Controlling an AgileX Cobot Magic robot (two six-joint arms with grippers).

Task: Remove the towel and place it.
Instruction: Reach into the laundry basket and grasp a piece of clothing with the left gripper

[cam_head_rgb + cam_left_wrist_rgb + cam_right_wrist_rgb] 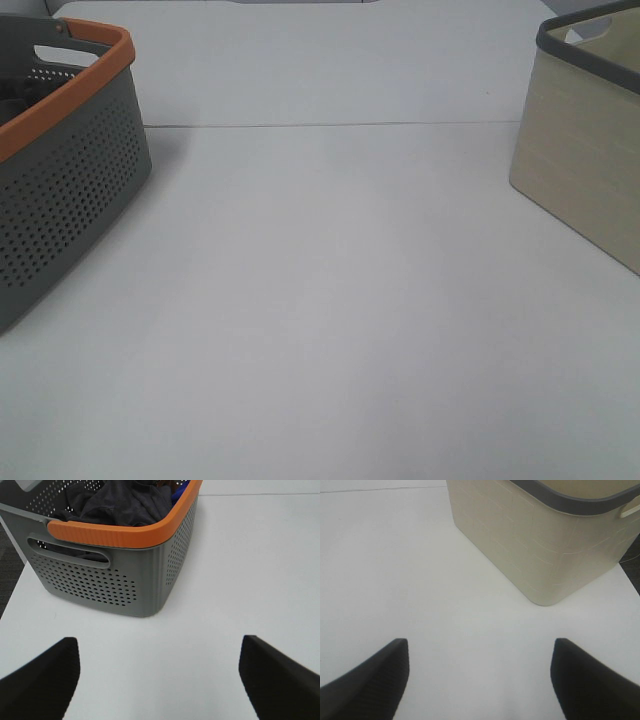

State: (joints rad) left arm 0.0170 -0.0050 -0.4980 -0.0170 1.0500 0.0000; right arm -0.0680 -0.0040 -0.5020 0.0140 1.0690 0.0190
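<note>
Bare white table (pixel 330 300) lies open between the perforated grey basket (pixel 70 190) at left and the beige bin (pixel 580 170) at right

High camera looks down the table (pixel 320 330); left wrist close on grey basket (pixel 115 580), right wrist on beige bin (pixel 535 545); overhead shares both.

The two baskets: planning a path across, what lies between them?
Only bare white table between the grey basket and the beige basket, in the exterior high view.
</note>
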